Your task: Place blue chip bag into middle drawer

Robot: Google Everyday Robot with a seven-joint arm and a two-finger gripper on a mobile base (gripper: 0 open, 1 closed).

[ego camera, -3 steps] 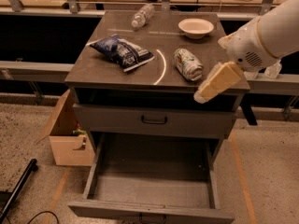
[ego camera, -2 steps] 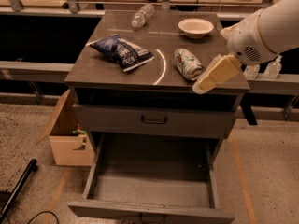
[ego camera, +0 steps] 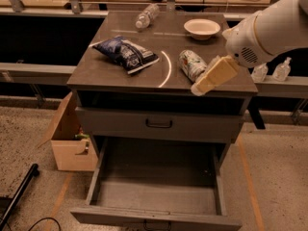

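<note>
Blue chip bag [ego camera: 126, 55] lies crumpled on the left half of the desk [ego camera: 91, 78], untouched and in the same spot as a second ago. The robot's end effector [ego camera: 198, 89] has edged left and slightly upward from the desk's right front corner. It now hangs over the front edge just beside a crushed white-green can [ego camera: 191, 64] lying on its side, well apart from the bag. Whether the end effector is wide or narrow cannot be told from this angle.

Below, the middle drawer [ego camera: 156, 196] stands pulled fully out, as before, its bare grey floor showing, while the handled drawer above it [ego camera: 120, 121] is closed.

A white bowl [ego camera: 202, 28] and a toppled water bottle [ego camera: 147, 16] sit at the desk's rear. An open cardboard box [ego camera: 72, 148] on the floor at left holds something green.
</note>
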